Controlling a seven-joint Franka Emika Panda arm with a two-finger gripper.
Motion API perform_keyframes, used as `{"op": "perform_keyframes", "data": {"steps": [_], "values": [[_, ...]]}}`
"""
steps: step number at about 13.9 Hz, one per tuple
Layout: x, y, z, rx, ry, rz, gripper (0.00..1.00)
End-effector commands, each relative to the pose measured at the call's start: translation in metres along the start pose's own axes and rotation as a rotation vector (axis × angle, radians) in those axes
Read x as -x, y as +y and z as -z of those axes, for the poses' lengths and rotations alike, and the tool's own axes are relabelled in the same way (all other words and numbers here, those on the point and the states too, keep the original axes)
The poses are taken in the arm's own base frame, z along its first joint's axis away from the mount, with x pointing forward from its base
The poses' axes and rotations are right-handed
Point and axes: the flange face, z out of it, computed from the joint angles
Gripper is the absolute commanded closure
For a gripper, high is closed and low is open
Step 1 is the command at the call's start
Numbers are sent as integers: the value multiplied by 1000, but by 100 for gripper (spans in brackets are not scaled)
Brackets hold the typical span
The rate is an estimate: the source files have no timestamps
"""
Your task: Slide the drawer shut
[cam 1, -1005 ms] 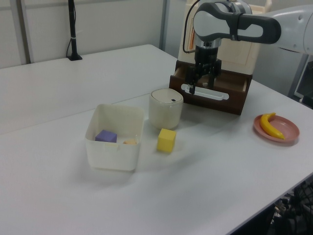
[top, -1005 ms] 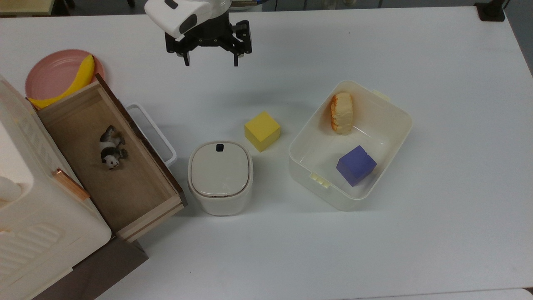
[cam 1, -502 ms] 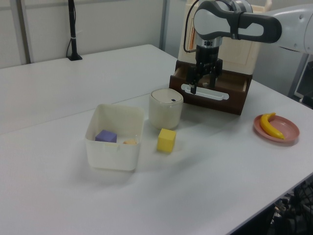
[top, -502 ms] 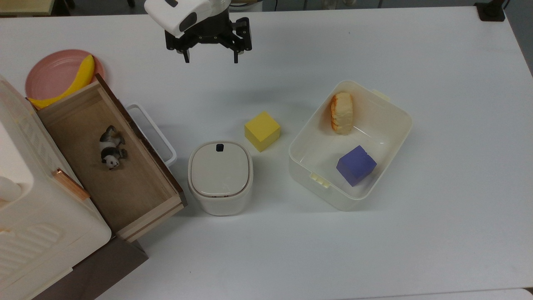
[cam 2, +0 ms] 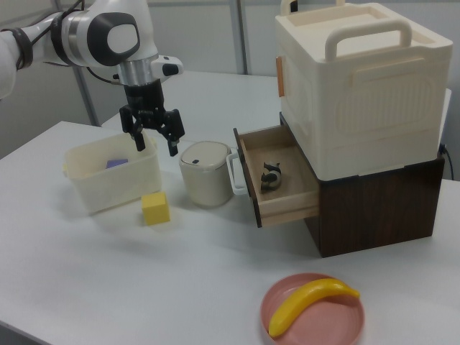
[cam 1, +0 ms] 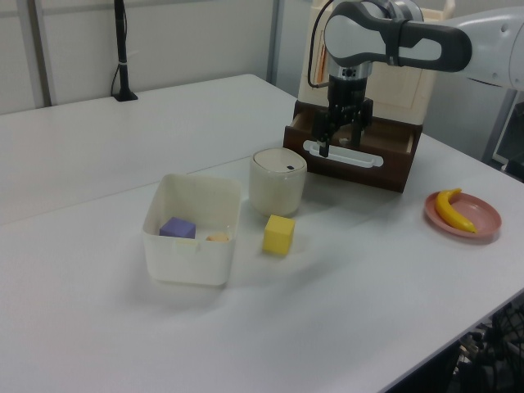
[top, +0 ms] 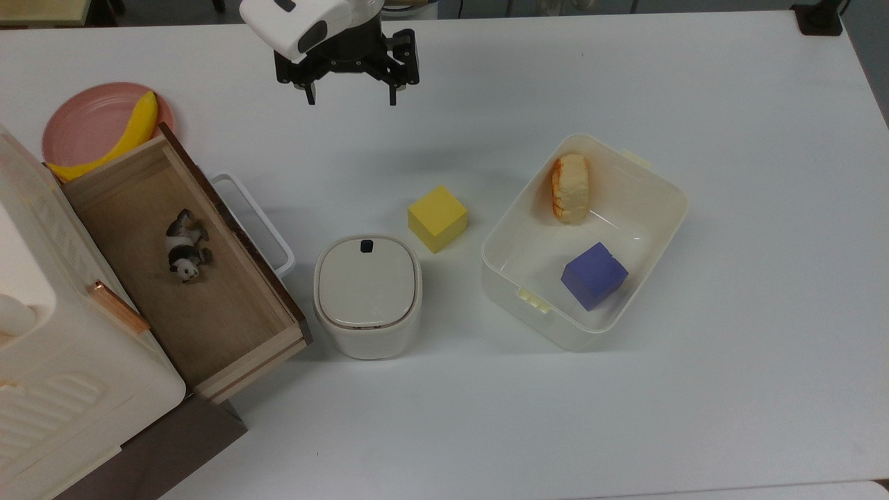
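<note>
Boxy light-wood drawer (top: 208, 305), dark front, white loop handle (top: 253, 219)

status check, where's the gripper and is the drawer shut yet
Gripper open, empty, raised over the table, clear of the drawer. Drawer pulled out, panda figure inside, white handle untouched. Lidded bin close beside the drawer front.
</note>
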Motion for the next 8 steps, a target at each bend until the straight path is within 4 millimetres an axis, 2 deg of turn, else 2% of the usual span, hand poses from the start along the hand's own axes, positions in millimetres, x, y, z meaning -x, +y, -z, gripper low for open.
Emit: {"op": "perform_keyframes", "data": {"steps": [1, 2, 3, 5, 6, 8], "values": [[0, -5, -6, -4, -21, -11, 3], [0, -4, -6, -10, -19, -27, 12], [0, -2, -6, -12, -18, -62, 28], [-2, 4, -5, -21, -1, -118, 67], [-3, 15, -4, -40, 12, -190, 76], [-5, 36, -2, -73, 43, -343, 80]]}}
